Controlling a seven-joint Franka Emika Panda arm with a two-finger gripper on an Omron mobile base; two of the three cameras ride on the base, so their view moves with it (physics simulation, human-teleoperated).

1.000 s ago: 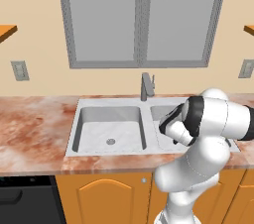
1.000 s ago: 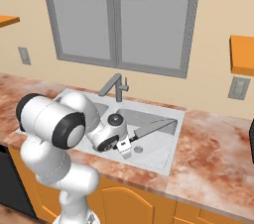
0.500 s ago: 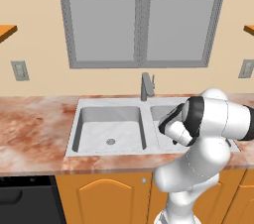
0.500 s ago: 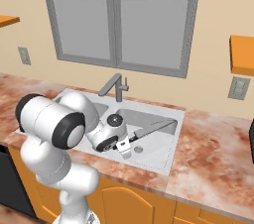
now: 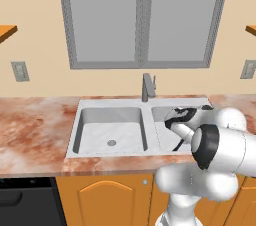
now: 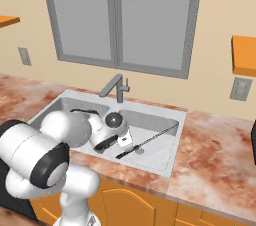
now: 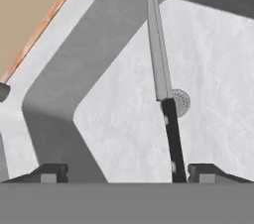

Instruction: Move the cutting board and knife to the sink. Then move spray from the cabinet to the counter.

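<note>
Pinkish-brown marbled stone worktop (image 6: 215, 150) runs under a grey-framed window, and set into it is a pale grey metal sink (image 6: 165, 162) with 2 basins and a grey tap (image 6: 114, 86) behind the divider.

A small slim knife with a dark handle and greyish blade (image 6: 145, 141) lies in the basin to the right of that tap. It rests slanted, handle low on the basin floor near the round drain (image 7: 181, 101) and blade tip rising toward the far right wall of the basin. In the hand view the knife (image 7: 163, 89) runs almost straight away from the camera, handle nearest and blade pointing ahead.

The white arm's 2-finger gripper (image 7: 126, 171) hovers low over this basin. Its jaws stand wide apart and hold nothing. The knife handle passes between the 2 fingertips (image 7: 49, 172), much closer to the one on the right of the hand view; whether it touches that tip is unclear.

Judging from this, the knife is already in the sink, and the next move is a lift clear along the knife's long axis without brushing the handle.
</note>
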